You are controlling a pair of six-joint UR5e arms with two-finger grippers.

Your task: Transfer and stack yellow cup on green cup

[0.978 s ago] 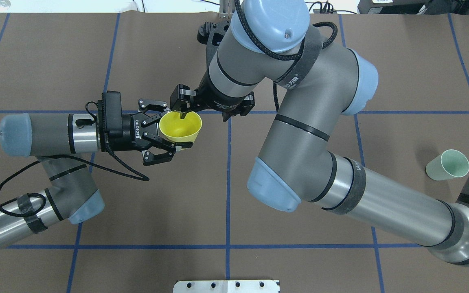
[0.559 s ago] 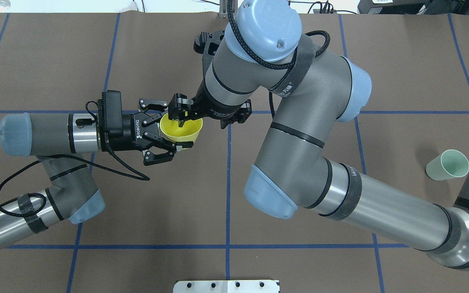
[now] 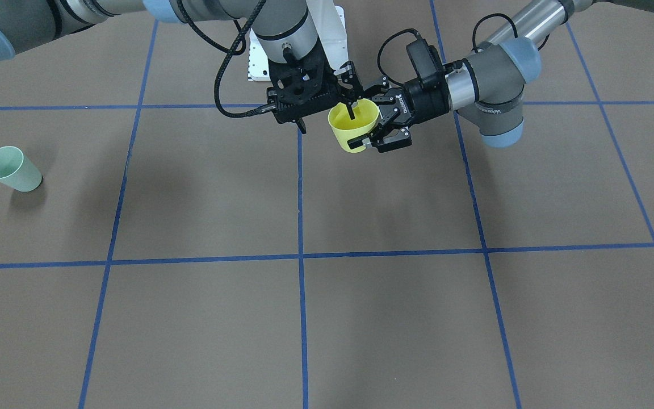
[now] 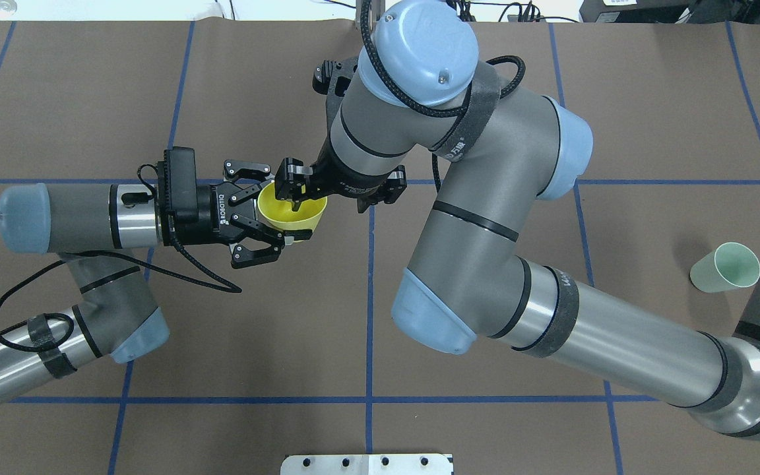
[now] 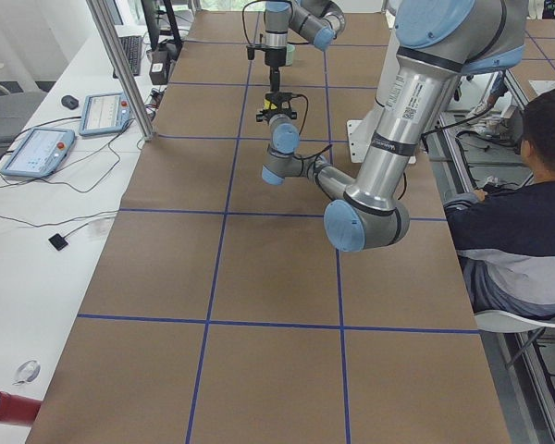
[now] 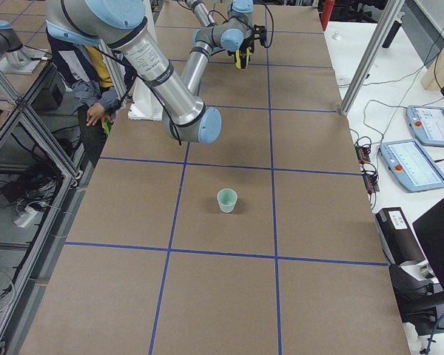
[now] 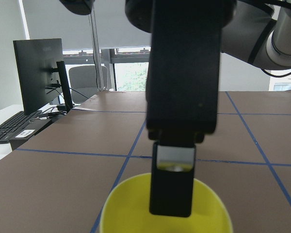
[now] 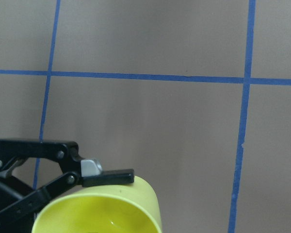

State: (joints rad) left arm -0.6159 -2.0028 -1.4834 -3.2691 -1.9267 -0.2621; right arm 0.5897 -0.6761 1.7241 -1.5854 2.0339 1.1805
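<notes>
1. Yellow plastic makes up one of your two cups: the yellow cup is mouth up and held clear above the brown table, over its middle and well away from every edge.
2. The left gripper lies level beside that cup and clamps it by the wall, one finger on each side.
3. The right gripper hangs over the cup from above with its jaws spread wide and grips nothing. One finger dips inside the cup's mouth and the other sits outside. The wall on the side away from the left gripper lies between them.
4. You have one green cup, upright on the table toward its right end, roughly midway between the robot's edge and the far edge. It is well apart from the yellow cup and from both grippers.
5. Your count is two cups, two arms and two grippers.
6. Blue tape lines divide the table into squares.
7. In the exterior left view you see one person seated at the robot's edge of the table.
</notes>
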